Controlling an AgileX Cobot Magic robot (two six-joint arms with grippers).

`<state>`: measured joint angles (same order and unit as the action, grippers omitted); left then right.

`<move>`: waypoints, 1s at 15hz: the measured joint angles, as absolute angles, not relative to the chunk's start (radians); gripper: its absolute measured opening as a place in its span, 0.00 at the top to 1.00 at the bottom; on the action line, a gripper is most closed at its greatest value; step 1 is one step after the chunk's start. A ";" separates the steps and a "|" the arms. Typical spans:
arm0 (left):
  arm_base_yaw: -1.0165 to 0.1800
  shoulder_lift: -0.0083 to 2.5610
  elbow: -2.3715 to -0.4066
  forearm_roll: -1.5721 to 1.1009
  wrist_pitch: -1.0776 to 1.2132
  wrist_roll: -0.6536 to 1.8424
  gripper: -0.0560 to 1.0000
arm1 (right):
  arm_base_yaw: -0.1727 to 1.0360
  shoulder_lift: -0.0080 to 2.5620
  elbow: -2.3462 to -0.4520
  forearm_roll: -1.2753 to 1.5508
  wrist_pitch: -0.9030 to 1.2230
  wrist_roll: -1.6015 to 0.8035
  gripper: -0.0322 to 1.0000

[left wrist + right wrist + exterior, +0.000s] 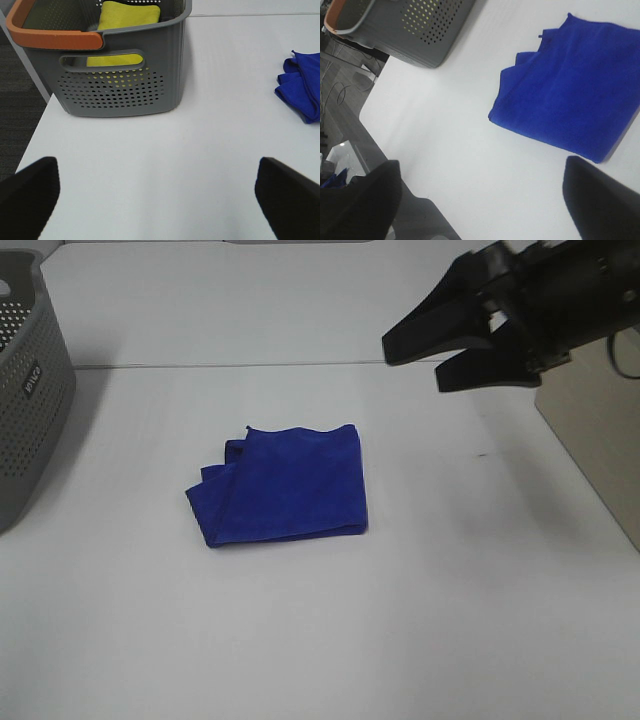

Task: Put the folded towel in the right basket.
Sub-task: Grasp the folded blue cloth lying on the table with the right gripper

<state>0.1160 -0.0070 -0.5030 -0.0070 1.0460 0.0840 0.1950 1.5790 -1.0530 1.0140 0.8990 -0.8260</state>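
Note:
The folded blue towel [285, 485] lies flat on the white table [450, 590], near the middle. It also shows in the left wrist view [302, 82] and the right wrist view [575, 95]. My right gripper [412, 365] is open and empty, held above the table to the far right of the towel, its tips pointing toward it. In the right wrist view the right gripper [480, 200] has its fingers wide apart. My left gripper [160, 200] is open and empty over the table's left part. A pale beige object [600, 430] stands at the right edge; I cannot tell what it is.
A grey perforated basket [30, 390] stands at the table's left edge. In the left wrist view the basket [125, 85] has an orange handle [50, 37] and holds a yellow cloth [127, 15]. It also shows in the right wrist view [420, 30].

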 joint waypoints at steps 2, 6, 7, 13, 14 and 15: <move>0.116 -0.007 -0.503 -0.007 1.046 0.084 0.01 | 0.209 1.693 -1.083 1.014 0.883 -0.808 0.15; 0.116 -0.007 -0.503 -0.007 1.046 0.084 0.01 | 0.209 1.905 -1.145 1.027 0.878 -0.828 0.16; 0.116 -0.007 -0.503 -0.007 1.046 0.084 0.01 | 0.209 1.938 -1.155 1.032 0.859 -0.828 0.16; 0.116 -0.007 -0.503 -0.007 1.046 0.084 0.01 | 0.209 2.048 -1.187 1.058 0.703 -0.828 0.17; 0.116 -0.007 -0.503 -0.007 1.046 0.084 0.01 | 0.209 2.061 -1.187 1.061 0.692 -0.828 0.17; 0.116 -0.007 -0.503 -0.007 1.046 0.084 0.01 | 0.213 2.076 -1.187 1.063 0.684 -0.828 0.17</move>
